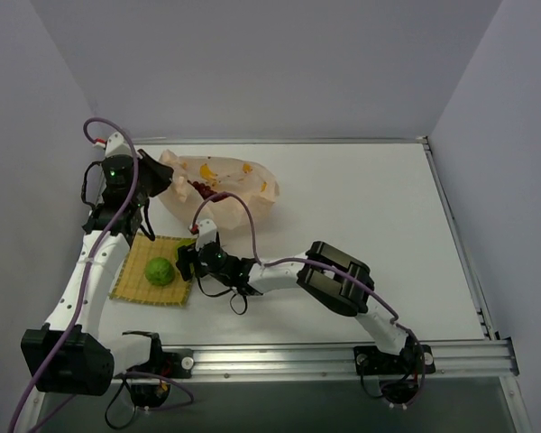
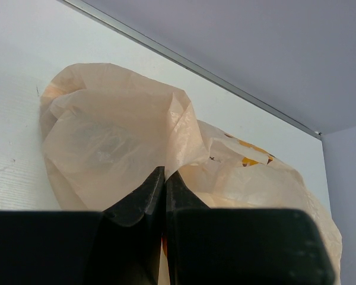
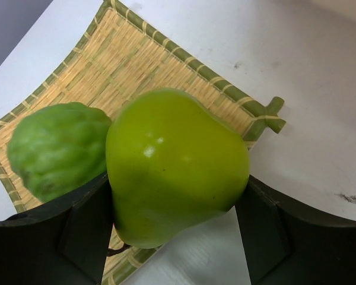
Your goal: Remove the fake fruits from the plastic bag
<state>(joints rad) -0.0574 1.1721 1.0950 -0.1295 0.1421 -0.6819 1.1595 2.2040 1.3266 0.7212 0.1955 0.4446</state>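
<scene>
Now pear point(image 3: 172, 154) clamped in right claw point(image 3: 175, 191); left claw point(image 2: 165, 174) pinched on plastic bag point(image 2: 107, 130)

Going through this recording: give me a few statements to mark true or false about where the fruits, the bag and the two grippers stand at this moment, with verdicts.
1. The left gripper is shut on a fold of the plastic bag. True.
2. The right gripper is empty. False: it holds the yellow-green pear-like fruit between its fingers, at the edge of the mat.
3. The bumpy green fruit lies on the yellow woven mat. True.
4. The grapes lie out on the mat. False: a dark red patch, apparently the grapes, shows in the bag; only green fruit is at the mat.
</scene>
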